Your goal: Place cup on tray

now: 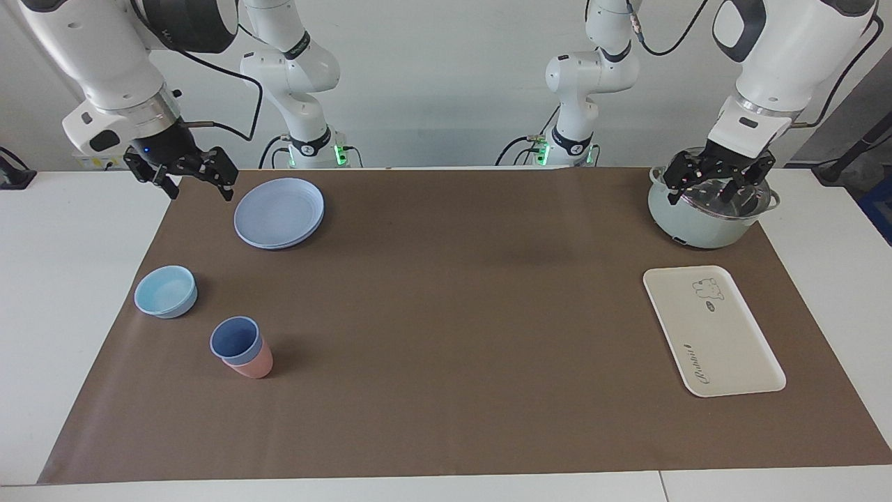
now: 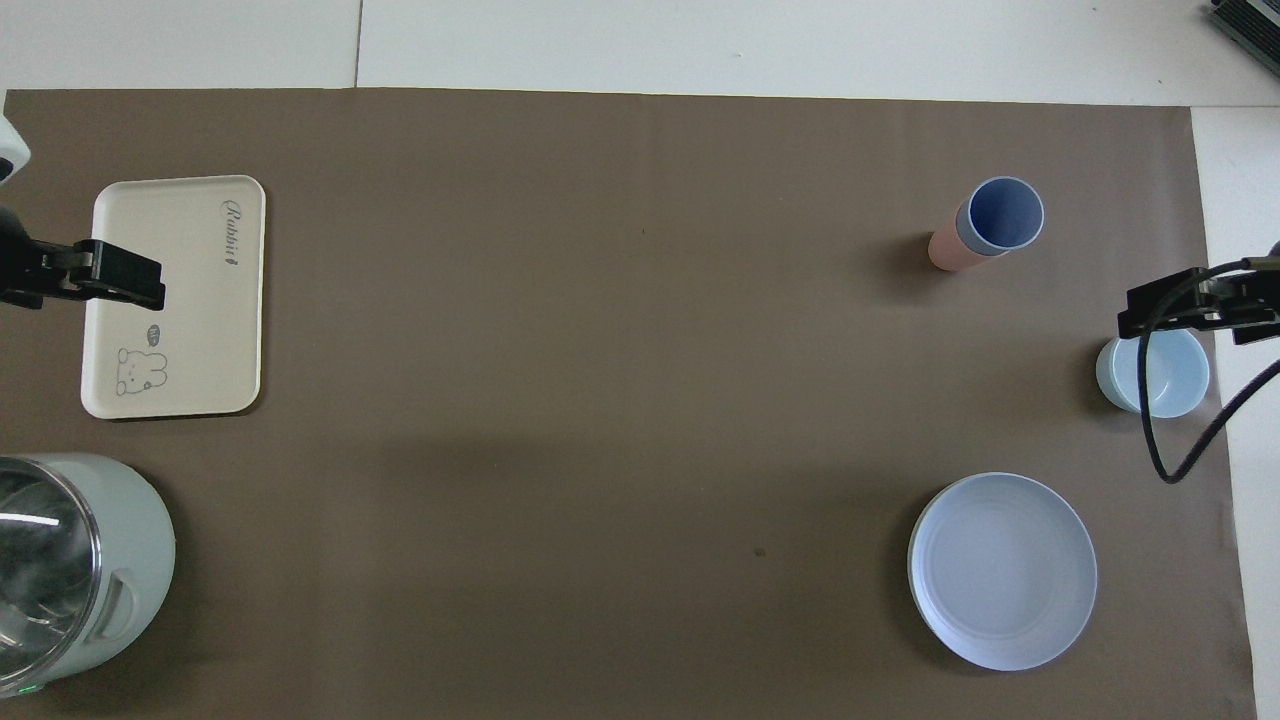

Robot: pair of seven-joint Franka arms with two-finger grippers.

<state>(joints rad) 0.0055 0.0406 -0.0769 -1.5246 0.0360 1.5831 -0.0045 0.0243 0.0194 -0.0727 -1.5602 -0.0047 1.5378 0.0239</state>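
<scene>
A: Spread fingers are seen on both: the left gripper (image 1: 718, 183) high over the tray's edge, upper right, the right gripper (image 1: 188, 174) upper left, nothing held.

B: The tapered blue cup (image 1: 235, 340) is nested in a pink tumbler (image 1: 254, 362), lower left. The flat, round-cornered tray (image 1: 712, 329) lies at right.

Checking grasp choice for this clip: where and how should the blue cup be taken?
Grip the blue cup by its rim, coming down from above with one finger inside. It stands upright, mouth open, nested in the pink cup, so only its upper band is exposed. The right claw is nearer.
</scene>
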